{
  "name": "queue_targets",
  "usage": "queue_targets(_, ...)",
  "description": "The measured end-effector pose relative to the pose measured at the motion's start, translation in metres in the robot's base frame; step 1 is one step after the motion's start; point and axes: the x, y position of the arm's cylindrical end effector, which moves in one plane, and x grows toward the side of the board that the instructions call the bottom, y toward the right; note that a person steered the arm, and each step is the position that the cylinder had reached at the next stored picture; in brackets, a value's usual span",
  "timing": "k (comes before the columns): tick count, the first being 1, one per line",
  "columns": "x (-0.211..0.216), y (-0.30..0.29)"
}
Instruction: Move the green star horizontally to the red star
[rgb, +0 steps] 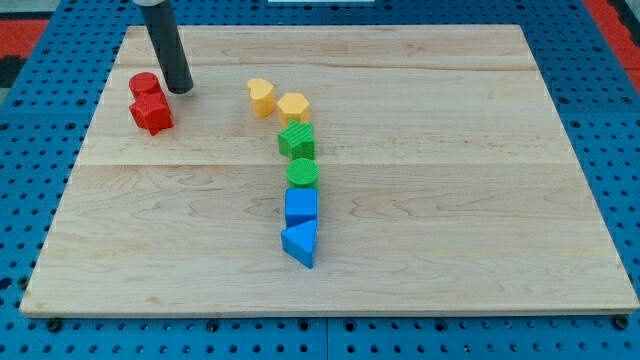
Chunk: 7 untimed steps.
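Eight blocks sit on the wooden board (480, 150), two of each colour. Red, at ten o'clock: one cylinder (144, 84) and one star (152, 113). Yellow, towards twelve: one heart (261, 97) and one hexagon-like block (293, 106). Green, near centre: one star (296, 140) and one cylinder (303, 173). Blue, towards six: one cube-like block (301, 206) and one triangle (300, 243). One rod, so one tip, my tip (181, 90), at ten o'clock.

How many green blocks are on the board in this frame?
2. The green star sits mid-board, just below the yellow blocks; the green cylinder lies directly beneath it, above the blue blocks. None seems hidden.
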Motion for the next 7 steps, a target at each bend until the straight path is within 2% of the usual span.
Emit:
queue_targets(1, -0.022, -0.014)
queue_targets(2, -0.022, -0.057)
queue_targets(3, -0.011, -0.054)
queue_targets(4, 0.015, -0.026)
queue_targets(6, 0.023, 0.007)
queue_targets(7, 0.027, 0.042)
